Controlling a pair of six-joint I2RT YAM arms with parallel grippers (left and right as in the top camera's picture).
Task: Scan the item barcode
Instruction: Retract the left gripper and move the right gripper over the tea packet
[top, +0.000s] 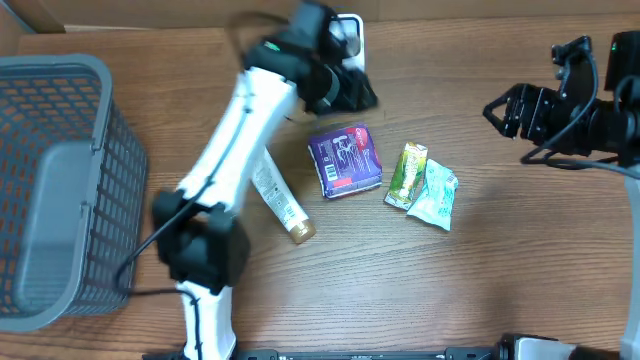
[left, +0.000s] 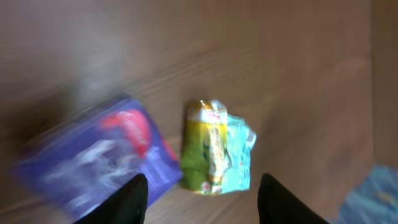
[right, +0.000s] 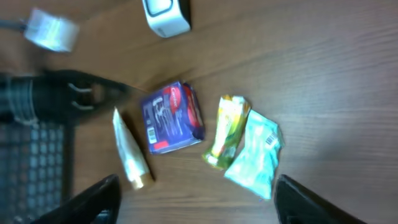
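I held the left claw (left: 202, 182) spread, empty — the purple box (top: 345, 160) lay just nearside, well apart from my spread right claw (right: 196, 185).

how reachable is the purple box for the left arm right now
Probably yes: the purple cardboard box lies flat and uncovered, with the open left pincer hovering close by.

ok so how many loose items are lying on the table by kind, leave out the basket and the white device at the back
boxes: 1 (purple box)
packets: 2 (yellow-green packet, pale teal packet)
tubes: 1 (white tube with a gold cap)
total: 4
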